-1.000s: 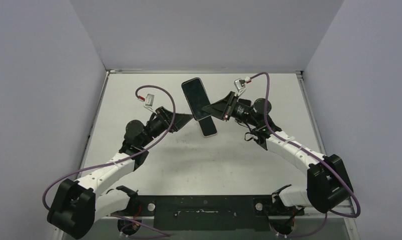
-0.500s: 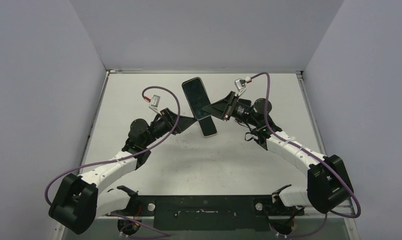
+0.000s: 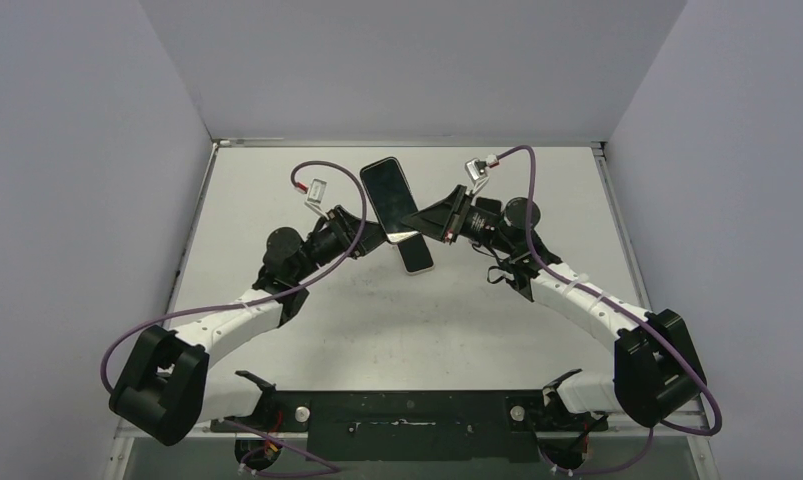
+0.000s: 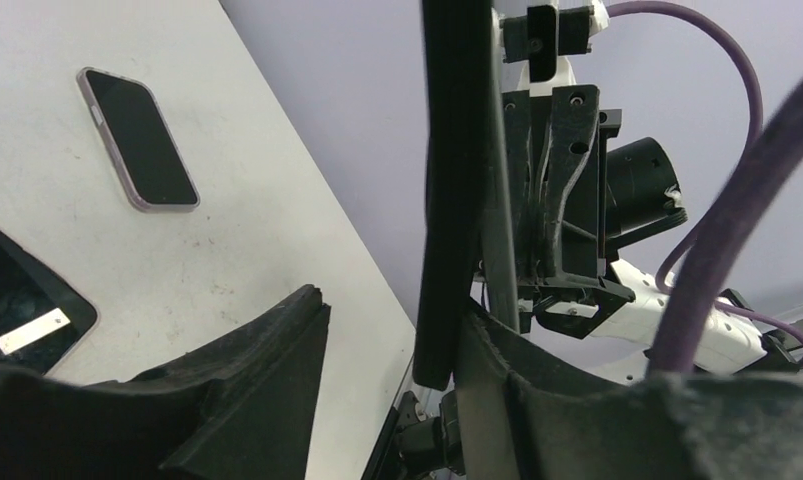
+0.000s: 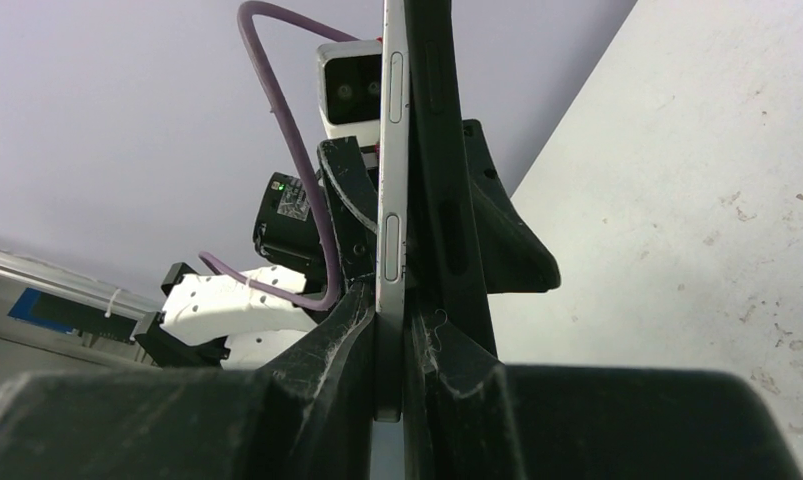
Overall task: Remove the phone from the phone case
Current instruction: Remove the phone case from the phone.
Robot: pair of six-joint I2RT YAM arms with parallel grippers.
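Note:
The phone (image 3: 385, 198) is held up in the air, dark screen facing the top camera. In the right wrist view its silver edge (image 5: 391, 180) lies against the black case (image 5: 433, 150). My right gripper (image 3: 417, 222) is shut on the phone alone, near its lower end (image 5: 405, 345). My left gripper (image 3: 375, 240) is open. Its fingers straddle the dark edge (image 4: 447, 200) of the case alone. One finger (image 4: 507, 390) touches that edge and the other finger (image 4: 267, 390) stands well apart.
A second phone (image 3: 417, 258) with a pinkish rim lies flat on the white table (image 3: 277, 200) under the held one, also in the left wrist view (image 4: 137, 140). A dark glossy slab corner (image 4: 17, 310) shows at that view's lower left. Purple cables (image 3: 327, 180) arc over both wrists.
My left arm has moved slightly to the right, bringing its open gripper onto the case's left edge. The held phone has shifted slightly left. The right gripper keeps its hold.

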